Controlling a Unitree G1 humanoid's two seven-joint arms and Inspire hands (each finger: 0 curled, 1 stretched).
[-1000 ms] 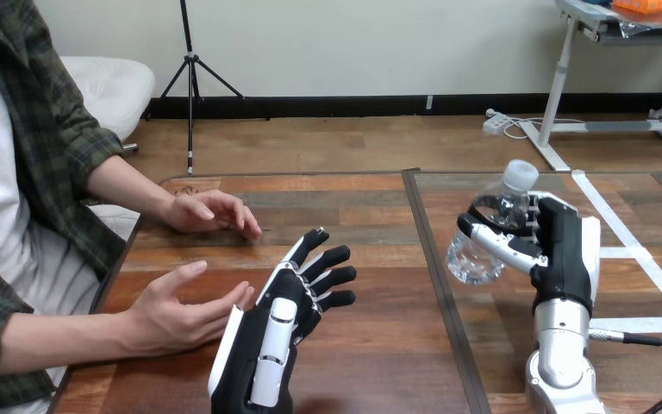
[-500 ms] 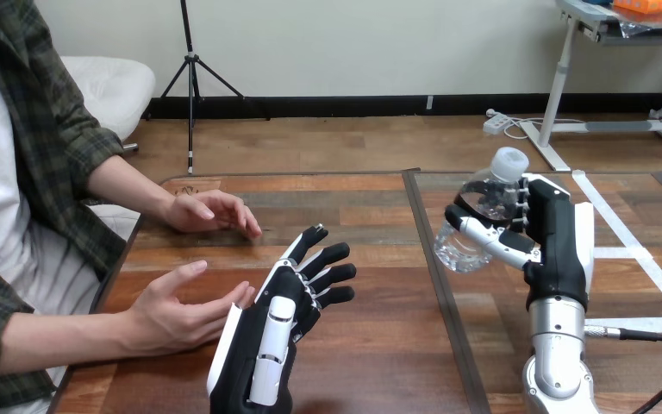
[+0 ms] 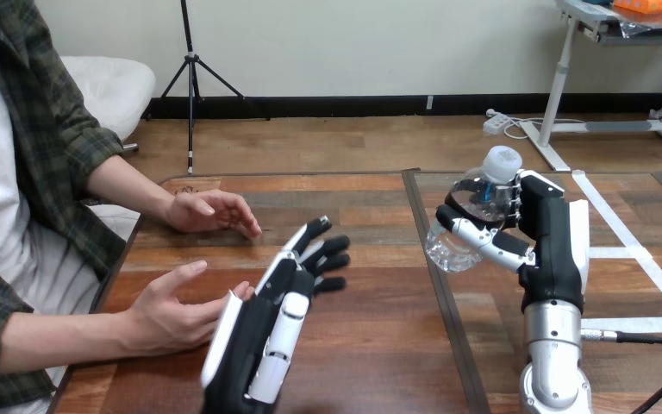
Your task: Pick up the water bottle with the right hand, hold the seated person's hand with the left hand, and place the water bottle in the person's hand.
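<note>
Leftward my right hand (image 3: pixel 545 246) has slid, fingers wrapped round the water bottle (image 3: pixel 468 222), cap tipped up. The person's nearer hand (image 3: pixel 177 315) lies further left, just beside my left hand (image 3: pixel 274 321), whose fingers are straight.

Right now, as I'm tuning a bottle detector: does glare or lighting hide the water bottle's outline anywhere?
Head view: the lighting is even, with no strong glare on the table. The water bottle is clear, so the wood shows through its lower body and its edge is faint there. Its white cap stands out. The right robot hand, curled round the bottle, covers its middle.
</note>
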